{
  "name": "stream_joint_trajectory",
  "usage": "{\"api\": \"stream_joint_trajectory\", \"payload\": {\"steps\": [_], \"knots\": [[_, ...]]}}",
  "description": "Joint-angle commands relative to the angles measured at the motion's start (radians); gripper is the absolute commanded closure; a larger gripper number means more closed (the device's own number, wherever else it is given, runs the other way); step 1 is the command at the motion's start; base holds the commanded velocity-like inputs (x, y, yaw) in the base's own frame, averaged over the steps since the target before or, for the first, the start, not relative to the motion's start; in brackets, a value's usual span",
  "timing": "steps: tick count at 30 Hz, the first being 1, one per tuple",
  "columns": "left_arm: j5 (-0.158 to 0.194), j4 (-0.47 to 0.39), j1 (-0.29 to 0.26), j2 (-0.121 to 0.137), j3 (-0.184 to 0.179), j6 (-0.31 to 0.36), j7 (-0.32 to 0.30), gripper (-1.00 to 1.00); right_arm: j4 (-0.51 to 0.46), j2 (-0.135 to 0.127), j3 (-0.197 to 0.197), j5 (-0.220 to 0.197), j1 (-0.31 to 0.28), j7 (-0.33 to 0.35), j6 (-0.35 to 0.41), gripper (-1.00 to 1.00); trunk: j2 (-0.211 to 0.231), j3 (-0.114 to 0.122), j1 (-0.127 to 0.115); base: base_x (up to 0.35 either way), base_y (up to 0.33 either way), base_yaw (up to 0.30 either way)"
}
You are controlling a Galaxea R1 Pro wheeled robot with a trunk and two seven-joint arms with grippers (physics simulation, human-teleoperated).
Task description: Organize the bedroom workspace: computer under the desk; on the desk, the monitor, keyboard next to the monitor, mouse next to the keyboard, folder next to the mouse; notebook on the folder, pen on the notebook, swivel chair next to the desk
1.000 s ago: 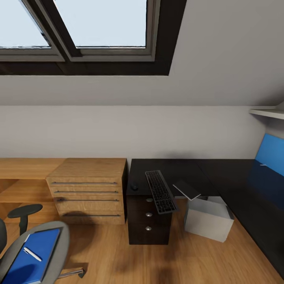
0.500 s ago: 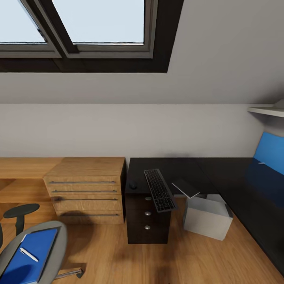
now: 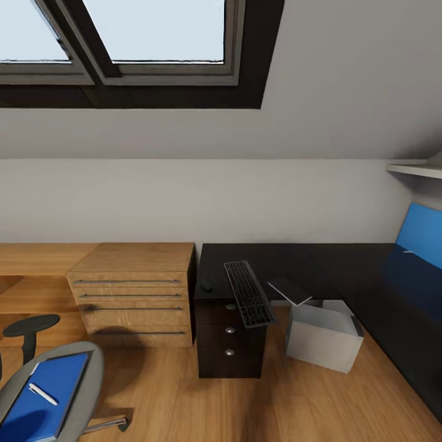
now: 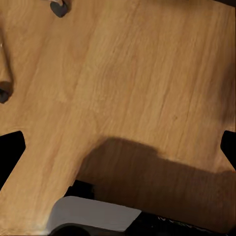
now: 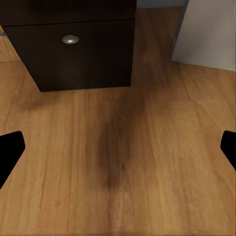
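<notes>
The grey swivel chair (image 3: 73, 393) was cut off at the frame's corner — bright blue folder (image 3: 46, 396) aboard; black desk (image 3: 270, 264) beyond wooden flooring (image 3: 294, 399). Both grippers' fingers stood spread — grasping nothing.

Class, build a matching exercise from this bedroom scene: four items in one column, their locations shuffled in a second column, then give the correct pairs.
Items:
1. keyboard
2. pen
3. computer
4. folder

Places:
A. lying on the blue folder
B. on the wooden floor, beside the drawers of the desk
C. on the seat of the swivel chair
D. on the black desk top, overhanging its front edge

Pairs: 1-D, 2-A, 3-B, 4-C
</notes>
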Motion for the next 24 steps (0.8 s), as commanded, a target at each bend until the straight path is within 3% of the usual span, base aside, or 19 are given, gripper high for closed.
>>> {"api": "stream_joint_trajectory", "payload": {"steps": [1,4,7,8,10,11,12,13,15,16,17,19,20,21,24], "knots": [[0.000,0.018,-0.004,0.002,-0.007,0.003,0.009,-1.00,-0.016,-0.001,0.008,-0.010,-0.001,-0.004,0.000,-1.00,-0.008,-0.004,0.004,0.000,0.000,0.000],[-0.024,0.030,-0.012,0.001,-0.008,0.007,0.008,-1.00,-0.051,-0.009,0.007,-0.012,-0.003,-0.006,0.004,-1.00,-0.029,-0.014,0.016,0.000,0.000,0.000],[-0.086,-0.019,-0.029,-0.006,-0.009,0.012,0.015,-1.00,-0.140,-0.052,0.006,-0.036,-0.035,-0.004,0.046,-1.00,-0.050,-0.023,0.027,0.000,0.000,0.000],[-0.107,-0.106,-0.055,-0.015,-0.009,0.023,0.017,-1.00,-0.254,-0.096,0.006,-0.102,-0.099,-0.002,0.139,-1.00,-0.057,-0.026,0.031,0.000,0.000,0.000],[-0.112,-0.167,-0.090,-0.018,-0.008,0.080,0.018,-1.00,-0.316,-0.123,-0.002,-0.174,-0.134,-0.001,0.200,-1.00,-0.071,-0.032,0.039,0.000,0.000,0.000],[-0.113,-0.212,-0.115,-0.019,-0.007,0.153,0.020,-1.00,-0.352,-0.141,-0.011,-0.236,-0.161,0.000,0.238,-1.00,-0.078,-0.036,0.042,0.000,0.000,0.000],[-0.113,-0.272,-0.155,-0.020,-0.001,0.292,0.032,-1.00,-0.401,-0.167,-0.022,-0.337,-0.203,0.001,0.296,-1.00,-0.085,-0.039,0.046,0.000,0.000,0.000],[-0.100,-0.333,-0.252,-0.044,0.053,0.465,0.048,-1.00,-0.481,-0.195,-0.032,-0.526,-0.268,0.003,0.409,-1.00,-0.092,-0.042,0.050,0.000,0.000,0.000],[-0.093,-0.340,-0.301,-0.063,0.083,0.498,0.051,-1.00,-0.525,-0.200,-0.034,-0.604,-0.293,0.004,0.455,-1.00,-0.106,-0.048,0.058,0.000,0.000,0.000],[-0.088,-0.335,-0.357,-0.083,0.110,0.518,0.053,-1.00,-0.592,-0.203,-0.035,-0.701,-0.312,0.003,0.503,-1.00,-0.113,-0.051,0.062,0.000,0.000,0.000],[-0.088,-0.358,-0.392,-0.125,0.127,0.526,0.066,-1.00,-0.698,-0.205,-0.036,-0.849,-0.321,0.003,0.578,-1.00,-0.120,-0.054,0.065,0.000,0.000,0.000],[-0.089,-0.389,-0.396,-0.134,0.130,0.527,0.084,-1.00,-0.719,-0.206,-0.038,-0.897,-0.322,0.004,0.605,-1.00,-0.134,-0.061,0.073,0.000,0.000,0.000],[-0.083,-0.442,-0.401,-0.145,0.135,0.527,0.145,-1.00,-0.741,-0.214,-0.042,-1.016,-0.324,0.030,0.677,-1.00,-0.141,-0.064,0.077,0.000,0.000,0.000],[-0.075,-0.447,-0.403,-0.148,0.136,0.527,0.170,-1.00,-0.745,-0.225,-0.043,-1.082,-0.323,0.070,0.732,-1.00,-0.148,-0.067,0.081,0.000,0.000,0.000],[-0.072,-0.415,-0.404,-0.147,0.137,0.523,0.183,-1.00,-0.711,-0.234,-0.043,-1.116,-0.323,0.114,0.786,-1.00,-0.169,-0.076,0.092,0.000,0.000,0.000]]}}
